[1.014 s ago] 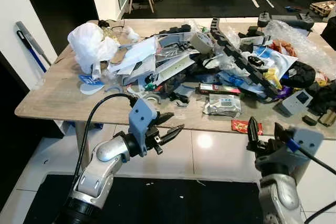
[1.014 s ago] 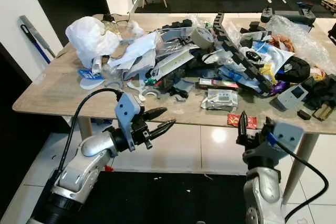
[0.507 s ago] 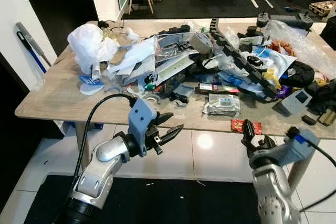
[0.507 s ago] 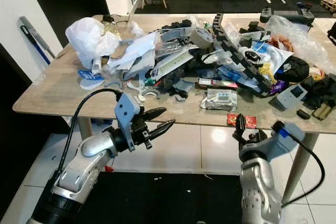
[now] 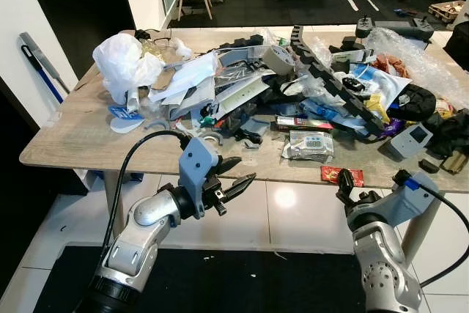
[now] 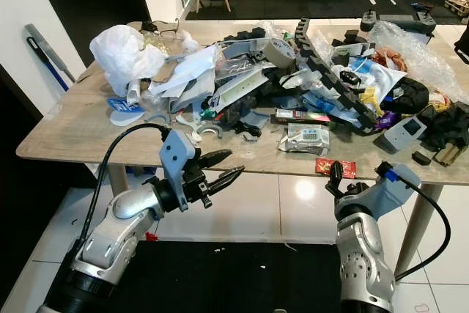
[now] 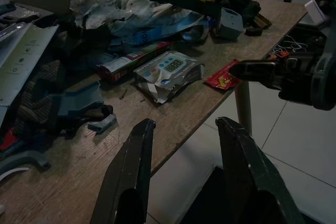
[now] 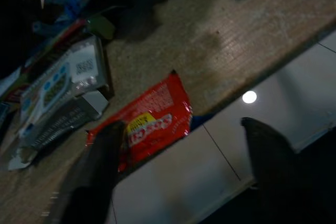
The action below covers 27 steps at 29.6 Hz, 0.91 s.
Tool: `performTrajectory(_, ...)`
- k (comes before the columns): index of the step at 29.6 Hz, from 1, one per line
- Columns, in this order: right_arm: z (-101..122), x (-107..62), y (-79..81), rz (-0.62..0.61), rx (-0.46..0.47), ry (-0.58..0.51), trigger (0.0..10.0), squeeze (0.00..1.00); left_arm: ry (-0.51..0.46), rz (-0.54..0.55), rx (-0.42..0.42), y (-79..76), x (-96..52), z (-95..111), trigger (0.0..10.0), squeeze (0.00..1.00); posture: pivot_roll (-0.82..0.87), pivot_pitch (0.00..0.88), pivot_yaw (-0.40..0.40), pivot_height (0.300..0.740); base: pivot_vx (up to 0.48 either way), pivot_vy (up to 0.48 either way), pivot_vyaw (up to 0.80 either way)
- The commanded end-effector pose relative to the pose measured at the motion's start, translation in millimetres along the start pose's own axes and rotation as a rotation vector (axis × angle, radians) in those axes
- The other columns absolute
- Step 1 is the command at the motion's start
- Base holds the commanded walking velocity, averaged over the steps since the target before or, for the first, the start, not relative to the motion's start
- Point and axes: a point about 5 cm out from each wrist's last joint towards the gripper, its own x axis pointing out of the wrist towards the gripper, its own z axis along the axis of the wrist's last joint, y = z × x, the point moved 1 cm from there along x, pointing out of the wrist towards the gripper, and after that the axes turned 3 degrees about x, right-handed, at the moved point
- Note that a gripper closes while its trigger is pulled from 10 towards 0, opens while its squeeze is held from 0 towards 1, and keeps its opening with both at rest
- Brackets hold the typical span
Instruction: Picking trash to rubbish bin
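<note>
Right gripper (image 6: 333,179) swung in toward table (image 5: 66,141) edge since 1 s ago, fingers spread, lined up w/ red wrapper (image 8: 144,121) at frame's lower right. Nothing gripped yet. Left gripper (image 5: 236,178) open, unmoved, lower centre. Probably about to grab wrapper.

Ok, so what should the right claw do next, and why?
Probably ease the right claw forward to the red wrapper. The wrapper lies flat at the table's near edge, just ahead of the open fingers, which sit about level with the tabletop. The left claw hovers farther off.
</note>
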Motion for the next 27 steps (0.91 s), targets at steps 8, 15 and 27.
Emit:
performTrajectory(8, -4.0, -1.7, -9.0, -0.054, 0.013, 0.024, 3.5, 0.00, 0.022, 0.001, -0.004, 0.8, -4.6, -4.1, 10.0, 0.00, -0.06, 0.111, 0.068, 0.740, 0.000, 0.000, 0.00)
performTrajectory(15, -3.6, -0.3, -10.3, -0.066, 0.000, 0.030, 10.0, 0.00, 0.025, 0.004, -0.002, 0.8, -4.3, -4.6, 10.0, 0.00, -0.06, 0.113, 0.065, 0.740, 0.000, 0.000, 0.00)
performTrajectory(27, -3.0, 1.3, -9.2, -0.066, 0.004, 0.029, 0.5, 0.00, 0.024, 0.007, 0.001, 1.4, -3.9, -4.5, 10.0, 0.00, -0.06, 0.113, 0.065, 0.740, 0.000, 0.000, 0.00)
